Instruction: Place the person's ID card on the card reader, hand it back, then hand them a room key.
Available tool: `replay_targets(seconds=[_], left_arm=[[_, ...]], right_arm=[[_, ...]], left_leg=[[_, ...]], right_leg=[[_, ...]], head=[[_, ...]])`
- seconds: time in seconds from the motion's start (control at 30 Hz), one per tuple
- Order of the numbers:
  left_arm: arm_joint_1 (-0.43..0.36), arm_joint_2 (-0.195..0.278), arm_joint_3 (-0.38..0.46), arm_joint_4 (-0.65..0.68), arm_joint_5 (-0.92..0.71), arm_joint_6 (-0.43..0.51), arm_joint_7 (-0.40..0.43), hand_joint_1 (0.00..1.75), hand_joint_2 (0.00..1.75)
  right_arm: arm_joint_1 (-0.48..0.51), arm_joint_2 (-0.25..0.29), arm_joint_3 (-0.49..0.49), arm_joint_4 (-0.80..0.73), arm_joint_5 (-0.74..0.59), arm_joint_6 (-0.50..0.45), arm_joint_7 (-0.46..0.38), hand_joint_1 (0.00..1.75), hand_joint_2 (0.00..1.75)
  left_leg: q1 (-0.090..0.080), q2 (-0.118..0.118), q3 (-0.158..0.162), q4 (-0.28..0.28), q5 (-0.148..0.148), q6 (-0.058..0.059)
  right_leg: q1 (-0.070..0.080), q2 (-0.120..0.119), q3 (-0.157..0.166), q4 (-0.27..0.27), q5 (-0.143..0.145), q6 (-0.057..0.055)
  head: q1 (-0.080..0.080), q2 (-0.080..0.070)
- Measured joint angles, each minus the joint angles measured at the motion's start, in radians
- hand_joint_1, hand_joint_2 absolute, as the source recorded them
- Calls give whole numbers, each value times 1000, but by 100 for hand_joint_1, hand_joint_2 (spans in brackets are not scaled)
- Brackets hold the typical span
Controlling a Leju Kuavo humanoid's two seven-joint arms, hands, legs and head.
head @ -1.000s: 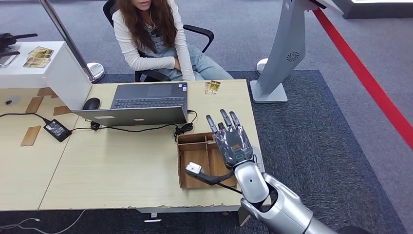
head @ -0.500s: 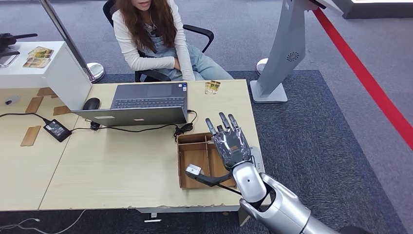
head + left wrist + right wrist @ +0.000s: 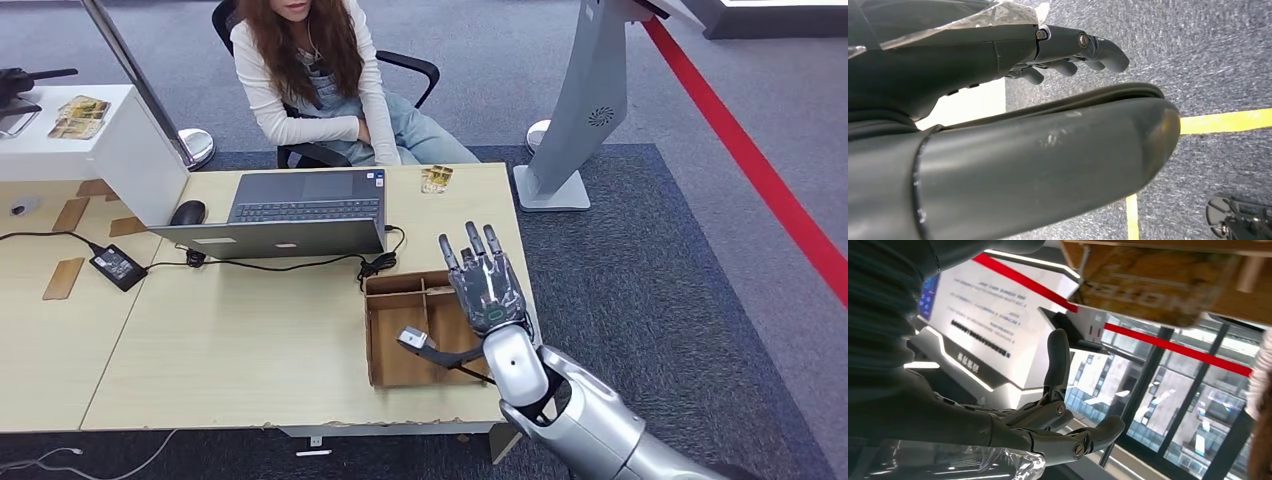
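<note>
We see the wooden counter (image 3: 250,340) spread across the head view, and beyond its far edge a person (image 3: 320,90) sits in an office chair facing it. To the right of the counter, on the grey carpet, stands a tall grey kiosk stand (image 3: 590,100). An open laptop (image 3: 290,215) lies near the counter's far edge in front of the person, with a black mouse (image 3: 187,212) just beside it on the left and a black power adapter (image 3: 118,266) further left, its cable running under the laptop.

Our right arm comes up from the lower right, and the right hand (image 3: 487,285) hovers over the right side of a shallow cardboard tray (image 3: 400,335) with dividers, which sits near the counter's right end. That hand is released: the fingers (image 3: 470,245) point away from us and are spread, with nothing between them; the right wrist view shows them (image 3: 1058,360) parted and empty as well. A thin black stalk tipped with a small light block juts leftward from the wrist over the tray.

Our left hand (image 3: 998,55) hangs low above carpet with a yellow line; its fingers (image 3: 1083,45) bend only slightly with nothing in them, so we read it as released.

A small yellowish card (image 3: 436,179) lies on the counter's far right corner, close to the person and well apart from our right hand. We cannot tell whether it is the ID card or a room key, nor can we pick out the card reader.
</note>
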Motion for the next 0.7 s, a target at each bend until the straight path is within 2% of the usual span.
replay_targets(seconds=[0.27, 0.7], left_arm=[[0, 0, 0, 0, 6, 3, 3, 0, 0], [0, 1, 0, 0, 19, 8, 12, 0, 0]], right_arm=[[-13, -32, 7, -18, 0, 66, 3, 0, 175], [-13, -39, 23, -66, -2, 86, -5, 0, 175]], left_leg=[[0, 0, 0, 0, 0, 0], [0, 0, 0, 0, 0, 0]], right_leg=[[0, 0, 0, 0, 0, 0], [0, 0, 0, 0, 0, 0]], head=[[0, 0], [0, 0]])
